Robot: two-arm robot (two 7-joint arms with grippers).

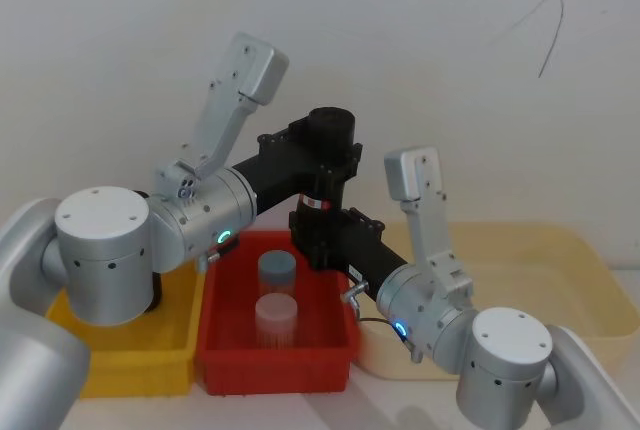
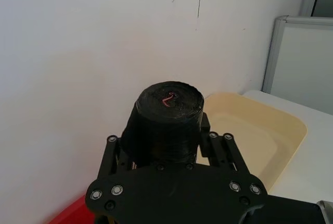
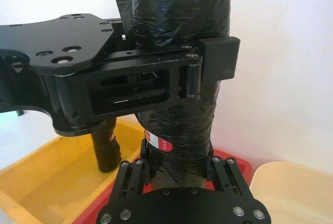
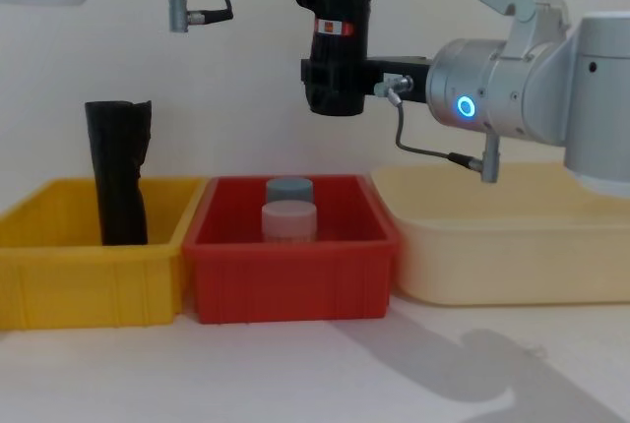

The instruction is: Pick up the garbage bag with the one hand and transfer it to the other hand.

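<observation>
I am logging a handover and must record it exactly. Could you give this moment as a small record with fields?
garbage bag: upright in the air above the red bin
left gripper: jaws shut on the bag's upper part
right gripper: jaws shut on its lower part, below the label
red bin: two jars inside
yellow bin: tall black bundle standing inside
</observation>
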